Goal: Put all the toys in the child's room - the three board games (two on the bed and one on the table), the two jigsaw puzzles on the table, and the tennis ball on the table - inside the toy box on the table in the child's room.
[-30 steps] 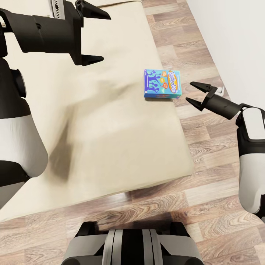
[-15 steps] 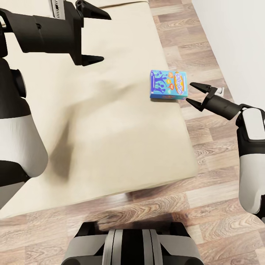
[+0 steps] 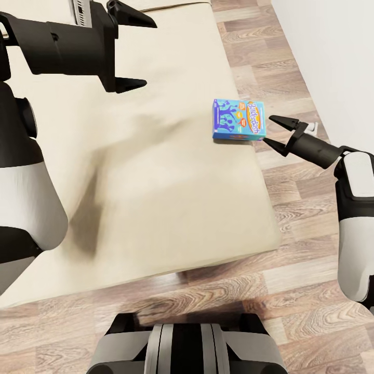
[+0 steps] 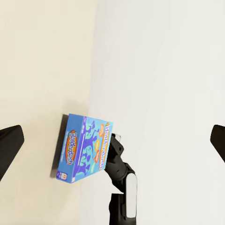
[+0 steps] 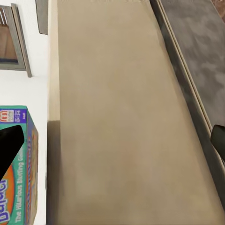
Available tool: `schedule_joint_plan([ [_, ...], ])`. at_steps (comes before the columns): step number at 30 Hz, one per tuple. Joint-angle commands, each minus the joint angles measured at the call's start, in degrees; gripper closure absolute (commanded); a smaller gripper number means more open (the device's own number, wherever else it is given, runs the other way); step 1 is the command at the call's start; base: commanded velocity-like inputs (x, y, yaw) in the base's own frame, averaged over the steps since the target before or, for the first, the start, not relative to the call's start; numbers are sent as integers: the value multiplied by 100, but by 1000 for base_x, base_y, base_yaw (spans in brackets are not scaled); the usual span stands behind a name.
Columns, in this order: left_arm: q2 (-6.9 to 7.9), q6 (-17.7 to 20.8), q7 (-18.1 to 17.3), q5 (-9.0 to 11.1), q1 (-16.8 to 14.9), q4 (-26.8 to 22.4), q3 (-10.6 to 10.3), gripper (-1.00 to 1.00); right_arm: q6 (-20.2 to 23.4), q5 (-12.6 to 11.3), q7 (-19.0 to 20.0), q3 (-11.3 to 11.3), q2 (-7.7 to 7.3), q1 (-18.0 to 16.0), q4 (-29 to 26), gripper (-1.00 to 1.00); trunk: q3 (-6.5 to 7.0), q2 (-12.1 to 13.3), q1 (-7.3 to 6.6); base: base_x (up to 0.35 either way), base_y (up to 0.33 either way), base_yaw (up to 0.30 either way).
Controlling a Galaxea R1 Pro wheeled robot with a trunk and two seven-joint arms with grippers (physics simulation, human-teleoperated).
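The bed, its plain beige mattress bare apart from one item, lies beneath the left arm in the head view. Compared with a second ago the whole picture has slid, so the camera has moved, not the furniture. The blue Balderdash board game lies flat at the mattress edge nearest the wall. The right gripper has drawn closer to it: its tips now sit just beside the box's near edge, jaws spread wide, holding nothing. The left gripper hangs high over the far part of the mattress, likewise wide open and empty, unchanged. Judgement: the approach to the box is nearly complete; the grasp is not yet made.
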Motion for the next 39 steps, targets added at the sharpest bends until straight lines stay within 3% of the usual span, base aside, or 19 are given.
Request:
schedule_joint_plan([
  [1, 2, 39, 47, 35, -5, 0, 1, -100, 22, 58, 56, -10, 1, -4, 3, -100, -2, -1, 0, 0, 0, 4],
  [15, 3, 39, 47, 35, 3, 0, -7, -100, 22, 58, 57, -16, -125, -10, -36, -100, -2, -1, 0, 0, 0, 1],
  [39, 2, 39, 48, 35, 19, 0, -5, -100, 22, 58, 58, -19, -138, -5, -77, -100, 23, -1, 0, 0, 0, 55],
])
